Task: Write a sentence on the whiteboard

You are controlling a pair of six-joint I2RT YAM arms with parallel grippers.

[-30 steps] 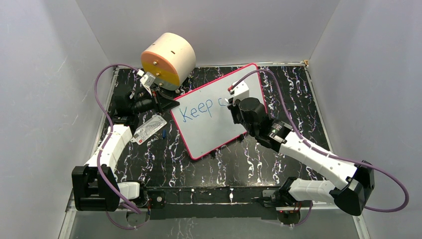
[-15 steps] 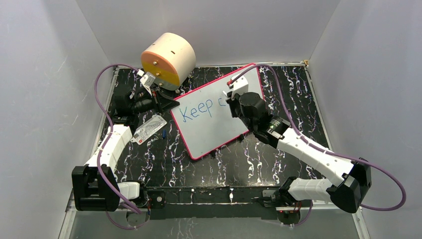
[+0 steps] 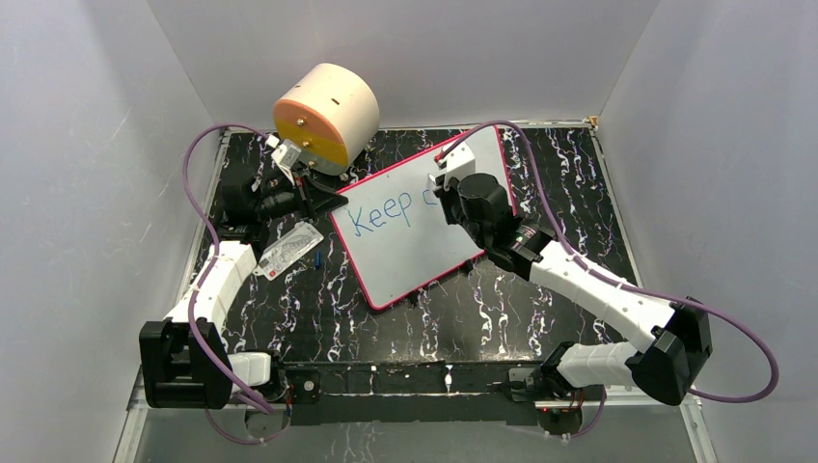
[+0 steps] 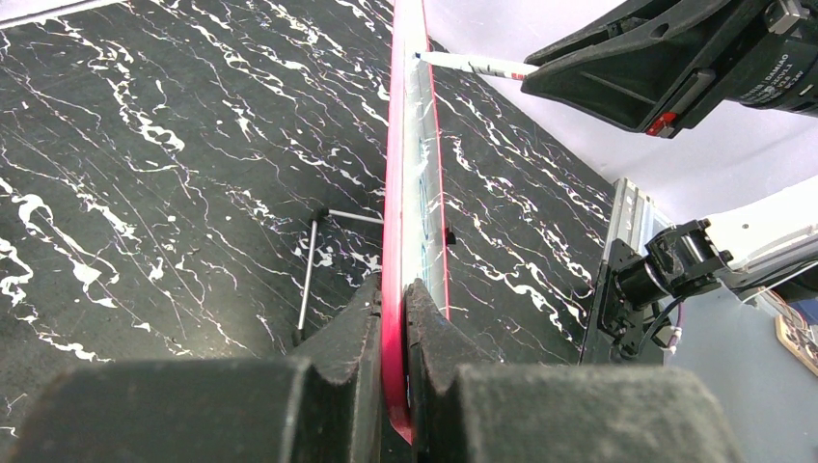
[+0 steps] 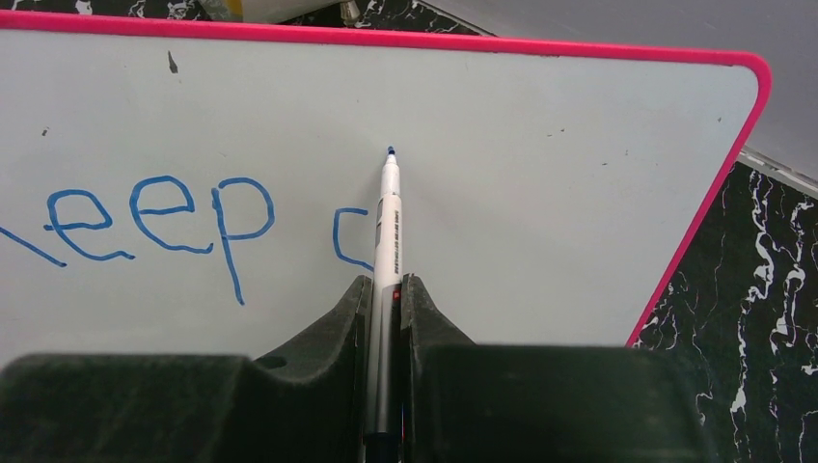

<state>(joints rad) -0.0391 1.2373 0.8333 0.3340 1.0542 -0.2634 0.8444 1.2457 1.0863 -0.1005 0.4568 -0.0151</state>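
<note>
the whiteboard (image 3: 400,253) sits slanted on the black marbled table (image 3: 309,299), its left edge pinched between the left gripper's (image 4: 394,299) fingers. the right gripper (image 5: 386,289) is clamped on a marker (image 5: 389,207), whose tip is at the board just above the "c" of the sentence (image 5: 164,217), "keep c". since a second ago this gripper has shifted toward the board's far edge.
</note>
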